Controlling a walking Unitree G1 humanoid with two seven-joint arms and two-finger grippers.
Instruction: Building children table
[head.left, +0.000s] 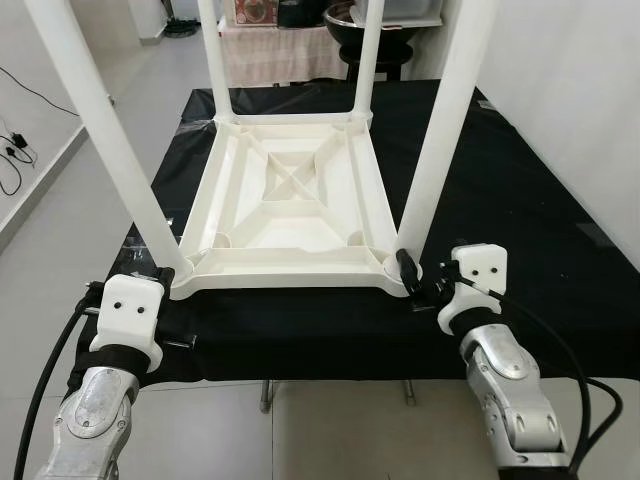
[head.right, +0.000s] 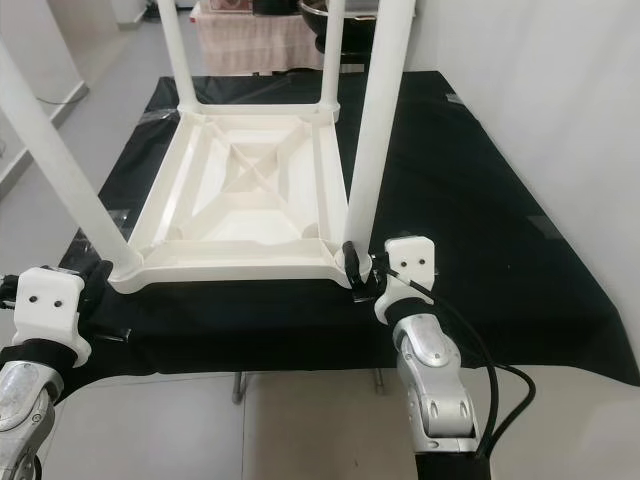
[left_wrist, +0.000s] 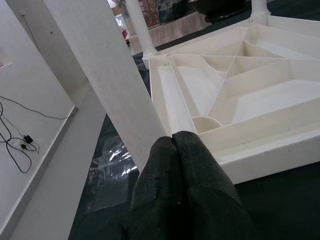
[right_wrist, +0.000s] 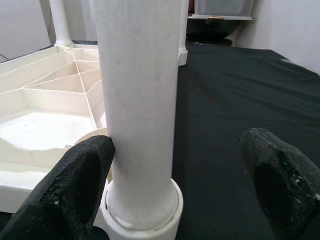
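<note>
Our tabletop (head.left: 290, 205) lies upside down on the black cloth (head.left: 540, 220) with all four legs (head.left: 440, 130) socketed, so only flipping seems left; our right gripper (right_wrist: 175, 185) gapes around the near-right leg, our left gripper (left_wrist: 175, 150) pinched shut beside the near-left.

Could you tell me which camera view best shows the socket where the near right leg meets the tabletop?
The right wrist view: the near right leg sits in its socket, close up between the open right tool fingers. Both eye views show that socket small, from above.
</note>
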